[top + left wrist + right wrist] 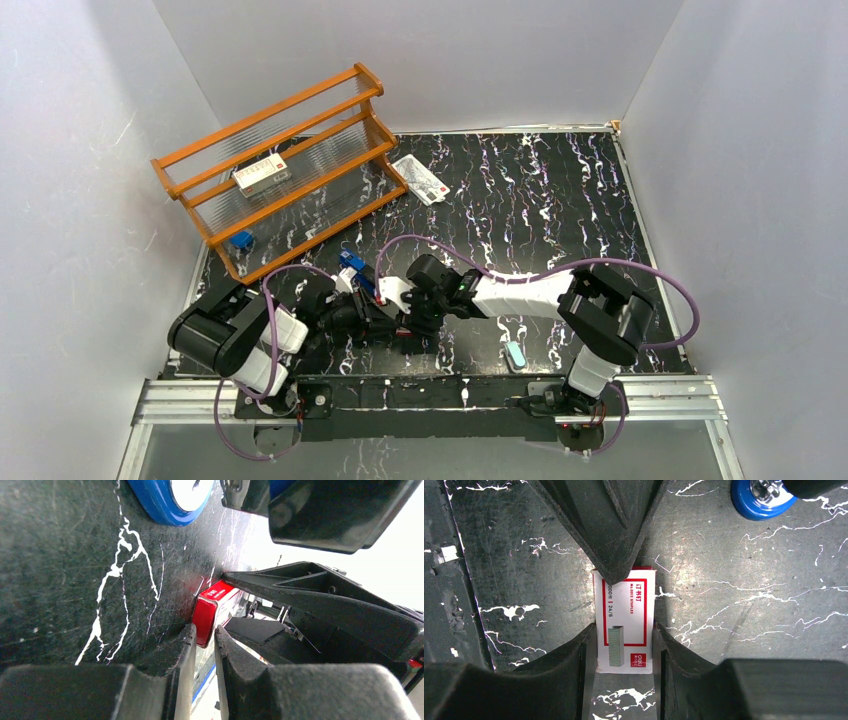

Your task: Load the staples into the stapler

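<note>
The staples box (629,605), small, white with a red frame, lies flat on the dark marbled table. My right gripper (623,630) is shut on it, one finger pressed against each long side. From the opposite end my left gripper (205,632) meets it, jaws nearly together across the thickness of the box's red end (206,612). No loose staple strips show. The blue stapler (352,268) lies just beyond the two grippers, and its rounded blue end (756,502) shows in the right wrist view's top corner.
An orange rack (290,170) stands at the back left with a larger red-and-white box (262,175) on a shelf and a small blue item (241,239) at its foot. A white printed packet (420,180) lies beside it. A pale teal object (515,354) sits near the front edge.
</note>
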